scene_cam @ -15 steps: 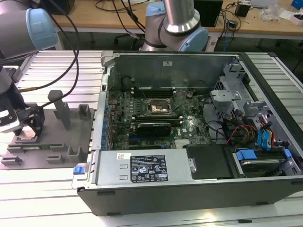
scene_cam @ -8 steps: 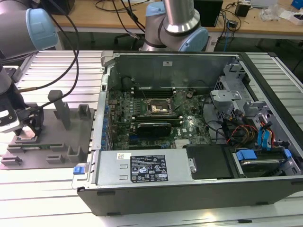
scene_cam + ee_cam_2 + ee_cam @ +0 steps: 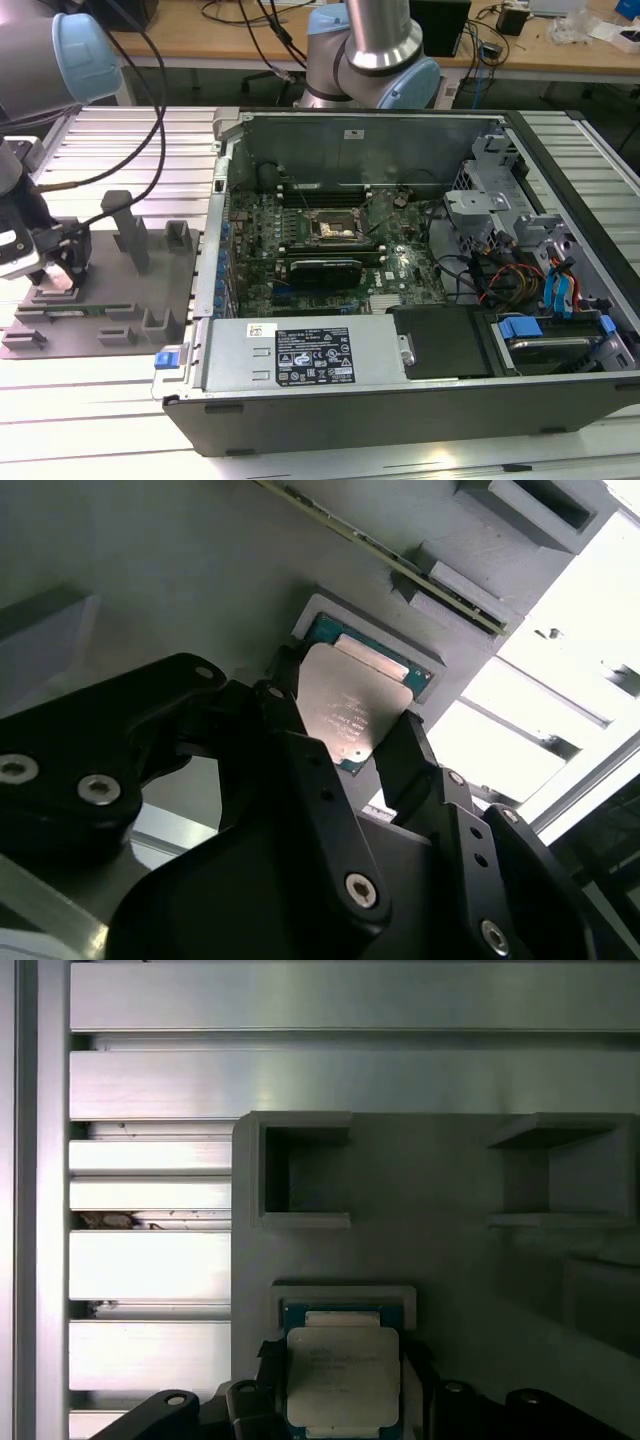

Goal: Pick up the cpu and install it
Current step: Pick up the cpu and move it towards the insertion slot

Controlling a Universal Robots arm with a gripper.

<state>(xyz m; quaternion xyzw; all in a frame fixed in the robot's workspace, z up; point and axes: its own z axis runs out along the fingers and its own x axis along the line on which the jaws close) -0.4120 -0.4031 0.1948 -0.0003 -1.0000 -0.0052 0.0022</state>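
Exterior view: one gripper (image 3: 62, 270) hangs over one grey fixture (image 3: 150, 290) at nine o'clock, on a slatted aluminium table (image 3: 100, 410). One open computer case (image 3: 400, 410) spans centre to three o'clock; its two white labels are too small to read.

Second wrist view: two black fingers (image 3: 300, 750) pinch one cpu (image 3: 350, 695) by opposite edges, in the fixture's recess. Its print is illegible.

First wrist view: the cpu (image 3: 342, 1375) sits between both fingertips.

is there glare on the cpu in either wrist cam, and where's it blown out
Second wrist view: the cpu carries a soft sheen, no hard glare; the table slats beside the grey fixture wash out white. First wrist view: the cpu is evenly lit, the slats shine bright, the fixture's pockets lie in shadow.
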